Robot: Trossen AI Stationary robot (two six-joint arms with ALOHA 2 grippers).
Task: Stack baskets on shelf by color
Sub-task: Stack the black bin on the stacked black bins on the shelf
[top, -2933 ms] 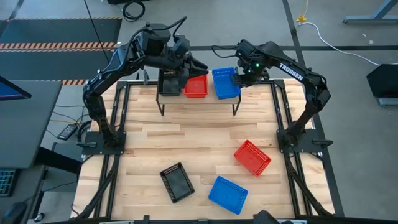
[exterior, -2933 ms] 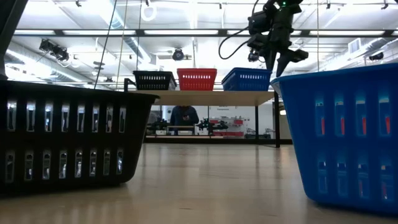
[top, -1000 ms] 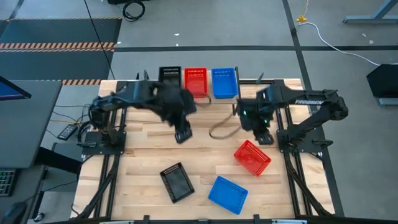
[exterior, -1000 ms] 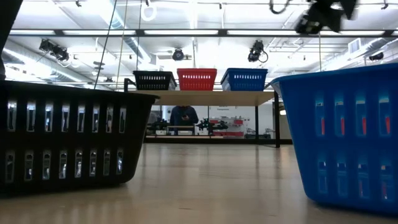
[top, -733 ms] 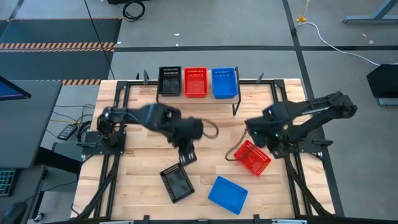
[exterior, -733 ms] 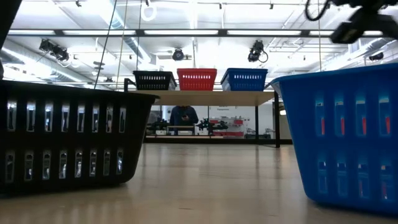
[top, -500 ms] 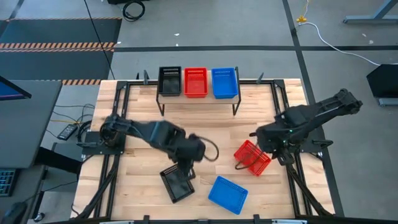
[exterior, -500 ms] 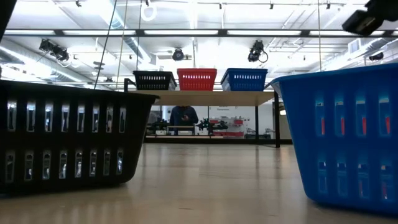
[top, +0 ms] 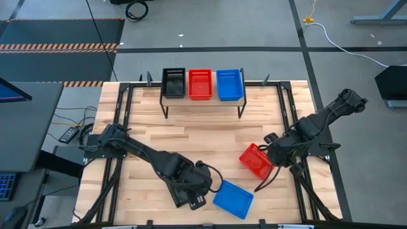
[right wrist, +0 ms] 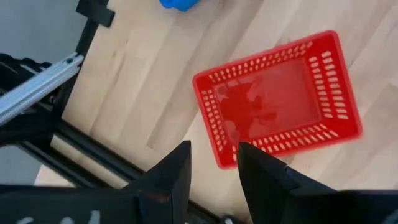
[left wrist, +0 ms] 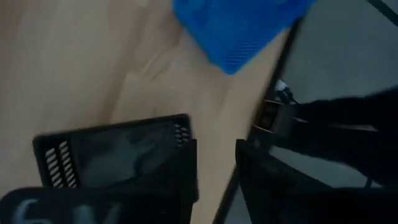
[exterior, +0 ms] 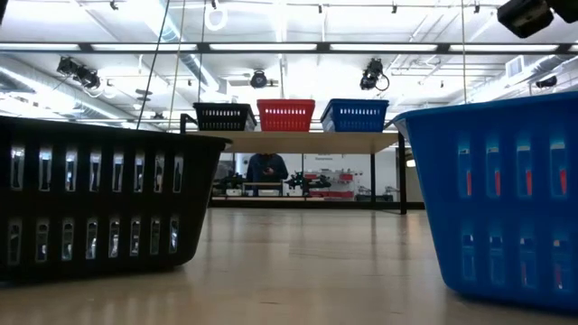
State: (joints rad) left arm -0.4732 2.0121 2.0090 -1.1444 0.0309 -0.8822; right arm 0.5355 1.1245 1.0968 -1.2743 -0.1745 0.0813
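Observation:
The shelf (top: pixel 202 98) stands at the table's far edge and carries black (top: pixel 173 83), red (top: pixel 200 84) and blue (top: pixel 229 84) baskets side by side. Three loose baskets lie flat on the tabletop. One is red (top: pixel 256 159), one blue (top: pixel 232 198). The black one (left wrist: pixel 118 149) is mostly hidden under my left arm in the high view. My left gripper (left wrist: pixel 214 177) is open over the black basket's end nearest the blue basket. My right gripper (right wrist: pixel 212 165) is open above the table just off the red basket's (right wrist: pixel 280 93) corner.
The middle of the tabletop (top: pixel 203 130) between the shelf and the loose baskets is bare wood. Black frame rails (top: pixel 289 127) run along both table sides. In the low view the black (exterior: pixel 99 199) and blue (exterior: pixel 497 199) baskets stand close to the camera.
My left gripper has swept from the shelf toward the near edge, ending over the black basket. My right gripper has moved from right of the middle toward the near right, arriving at the red basket. The loose baskets have stayed in place.

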